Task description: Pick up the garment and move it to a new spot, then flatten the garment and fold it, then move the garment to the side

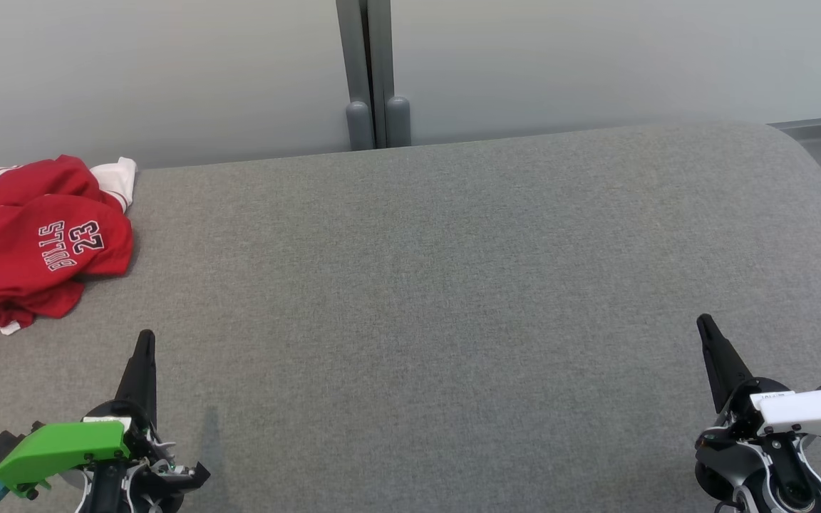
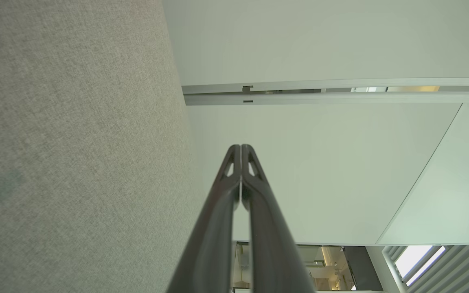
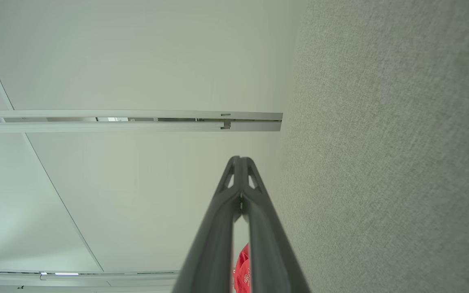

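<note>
Since nothing is held, step in hand: the first one, picking up the garment (image 1: 33,242); moving, flattening and folding all appear to lie ahead.
Garment: a red jersey with white trim and white lettering, crumpled in a heap at the far left corner of the grey cushion (image 1: 453,285) and running past its left edge as the head view shows it.
Left gripper (image 1: 144,345): fingers pressed together with nothing between them, at the cushion's near left, close to the heap but apart from it.
Next move: likely this arm's. It would need to part the fingers, reach forward and a little left, and close on a raised fold rather than on flat cloth.
Middle of the cushion: bare fabric across its whole width, so there is wide room to lay the jersey out and fold it.
Far edge: it meets a pale wall (image 1: 596,64) with a grey post (image 1: 373,71) behind the middle, so reaching back gives little clearance.
Right gripper (image 1: 708,331): fingers closed and empty, at the near right corner, well apart from the heap.
Right edge: it rounds off at the far corner, and cloth spread there could hang over.
</note>
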